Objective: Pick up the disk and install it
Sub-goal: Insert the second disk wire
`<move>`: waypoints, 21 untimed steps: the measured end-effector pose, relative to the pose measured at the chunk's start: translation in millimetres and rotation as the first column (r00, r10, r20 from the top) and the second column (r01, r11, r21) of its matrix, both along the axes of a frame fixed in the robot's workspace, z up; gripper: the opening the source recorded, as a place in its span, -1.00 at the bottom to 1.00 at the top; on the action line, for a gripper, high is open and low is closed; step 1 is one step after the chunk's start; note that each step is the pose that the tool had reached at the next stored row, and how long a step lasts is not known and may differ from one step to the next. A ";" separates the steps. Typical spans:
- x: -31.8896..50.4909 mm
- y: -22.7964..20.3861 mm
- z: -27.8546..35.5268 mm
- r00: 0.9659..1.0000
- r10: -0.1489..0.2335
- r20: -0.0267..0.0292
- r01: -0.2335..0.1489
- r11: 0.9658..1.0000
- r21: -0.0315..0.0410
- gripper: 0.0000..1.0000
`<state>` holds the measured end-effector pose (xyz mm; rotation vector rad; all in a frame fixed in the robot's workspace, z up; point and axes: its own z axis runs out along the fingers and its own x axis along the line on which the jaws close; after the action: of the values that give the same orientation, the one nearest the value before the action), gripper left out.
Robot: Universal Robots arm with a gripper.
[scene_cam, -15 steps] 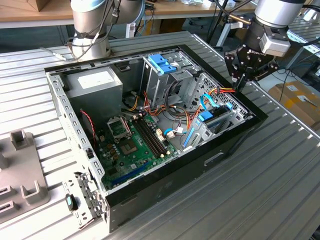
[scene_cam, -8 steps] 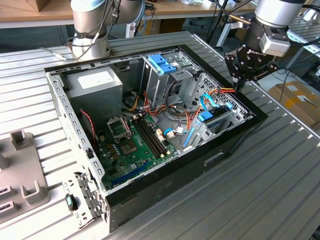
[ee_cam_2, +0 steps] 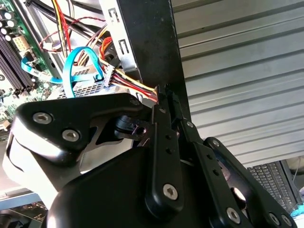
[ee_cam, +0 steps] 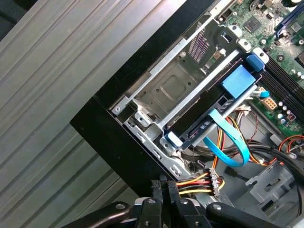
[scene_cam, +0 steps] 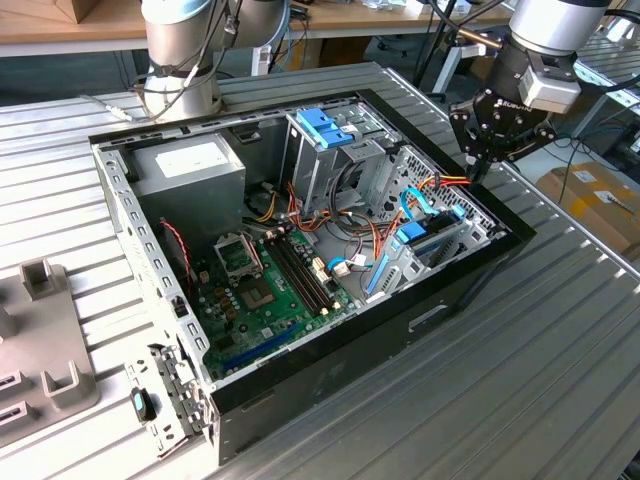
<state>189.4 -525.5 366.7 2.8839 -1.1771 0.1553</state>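
Note:
The disk is a dark slab with blue side rails and a blue tab, lying in the metal drive bay at the corner of the open computer case. In the exterior view the disk is low in the case, on that view's right. My gripper hangs above the case's black rim, off the disk and higher than it. In both wrist views its fingers are pressed together with power wires between them. The gripper has its tips closed on a bundle of red, yellow and black power wires.
A thin blue data cable loops by the bay. A tall metal cage with a blue latch stands at the back of the case, with the motherboard and power supply beside it. Ribbed metal table surrounds the case; grey fixtures sit on the exterior view's left.

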 end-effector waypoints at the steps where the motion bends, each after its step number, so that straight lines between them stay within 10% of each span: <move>1: 0.0 0.0 0.0 1.000 -0.007 0.000 0.007 1.000 0.000 -0.68; 17: -4.4 0.0 5.4 0.992 -0.126 0.001 0.126 0.992 0.000 -0.68; 21: -8.1 0.0 4.7 0.984 -0.179 0.001 0.179 0.984 0.000 -0.68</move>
<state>181.3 -525.5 371.4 2.7588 -1.4282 0.1527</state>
